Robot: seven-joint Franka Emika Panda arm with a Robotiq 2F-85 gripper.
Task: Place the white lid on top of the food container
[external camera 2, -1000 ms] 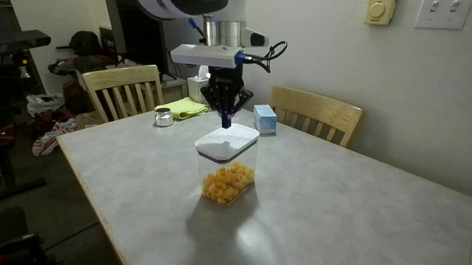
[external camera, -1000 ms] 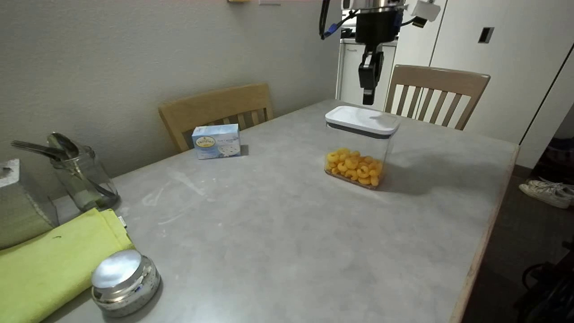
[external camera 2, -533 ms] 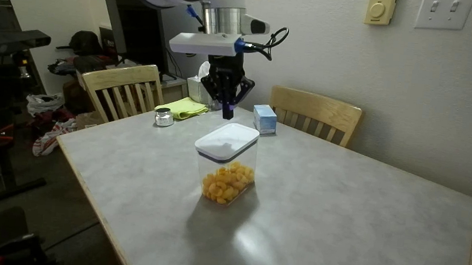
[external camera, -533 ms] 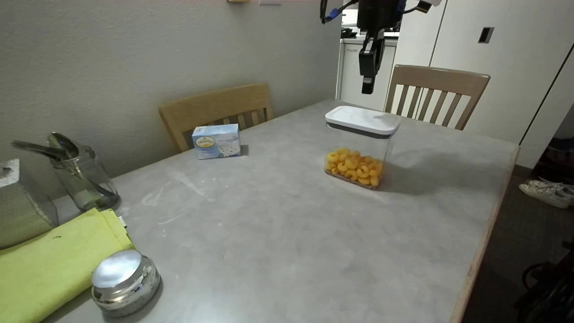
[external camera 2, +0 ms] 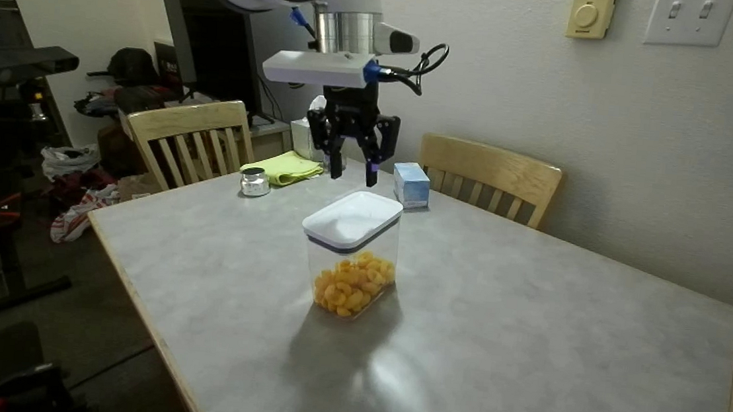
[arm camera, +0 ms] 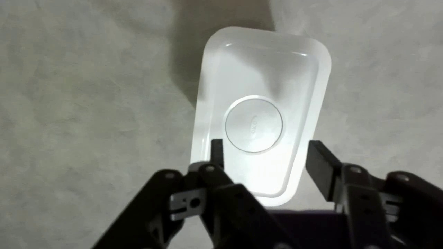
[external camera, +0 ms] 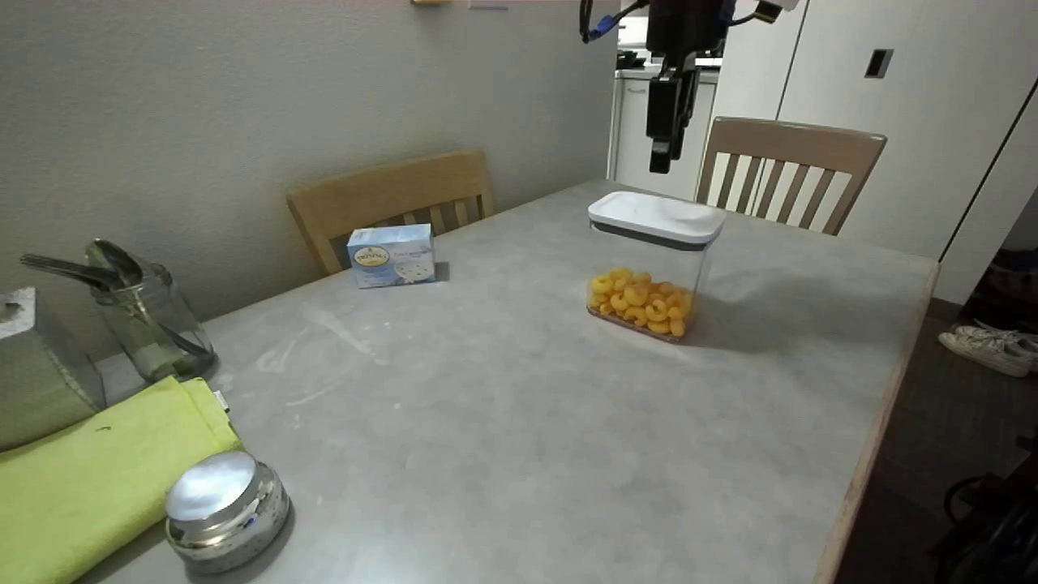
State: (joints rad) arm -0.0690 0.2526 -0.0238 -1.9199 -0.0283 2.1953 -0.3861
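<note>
Lid (external camera: pixel 655 215) sits flat on container (external camera: pixel 647 259), covering its top; yellow pieces (external camera: pixel 645 303) inside. Gripper (external camera 2: pixel 354 176) hangs above, clear of lid; jaws parted, gap between.

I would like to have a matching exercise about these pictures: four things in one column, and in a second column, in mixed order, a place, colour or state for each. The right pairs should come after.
Things:
1. lid
2. claw
3. cloth
4. food

Place, colour or state:
A. open, holding nothing
B. inside the container
C. yellow-green
D. on top of the container

Pairs: 1-D; 2-A; 3-C; 4-B
</note>
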